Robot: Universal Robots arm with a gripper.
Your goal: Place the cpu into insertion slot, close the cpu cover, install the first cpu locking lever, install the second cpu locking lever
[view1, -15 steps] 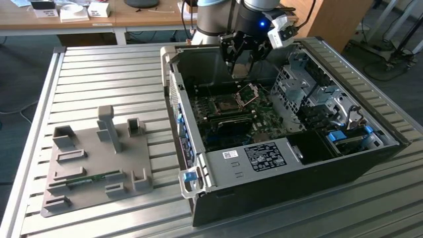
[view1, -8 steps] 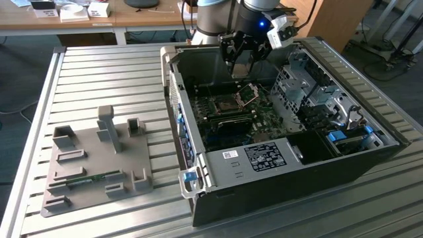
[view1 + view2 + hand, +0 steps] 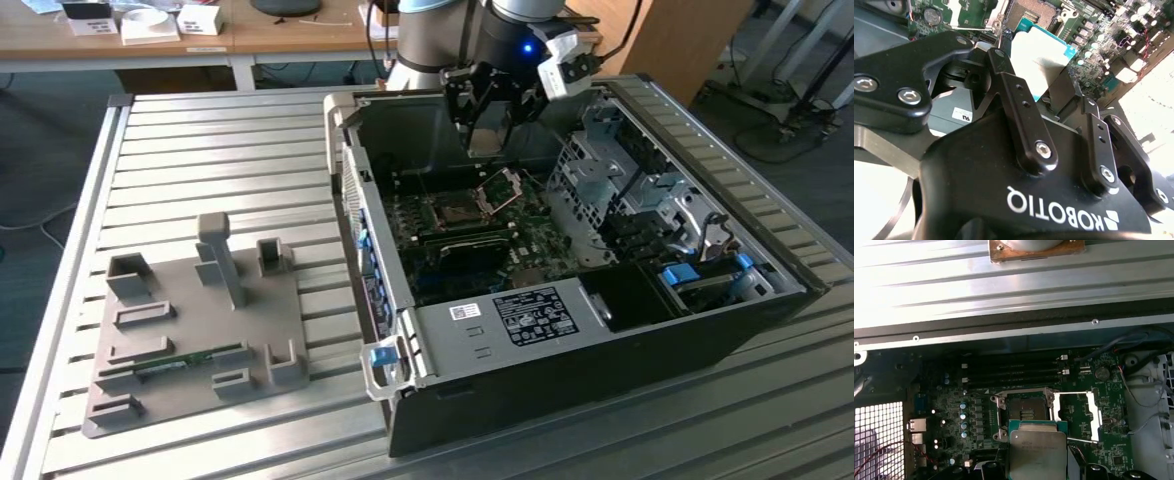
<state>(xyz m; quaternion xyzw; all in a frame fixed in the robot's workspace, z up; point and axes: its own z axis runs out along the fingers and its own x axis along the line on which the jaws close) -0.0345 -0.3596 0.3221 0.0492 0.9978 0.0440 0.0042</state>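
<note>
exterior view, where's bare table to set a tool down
Bare table slats between the grey fixture, the computer case and the far edge. Crowded inside the case, where the jaws hold the cpu near the insertion slot.

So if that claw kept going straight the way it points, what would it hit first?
Likely the insertion slot, or the motherboard right beside it, met by the cpu the gripper holds; the cpu cover stands open. Exact alignment is unclear.

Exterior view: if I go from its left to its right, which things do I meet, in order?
Grey fixture block, computer case's side wall, insertion slot, cpu cover, metal drive cage. The end effector, holding the cpu, overlaps slot and cover, so it is left out.
</note>
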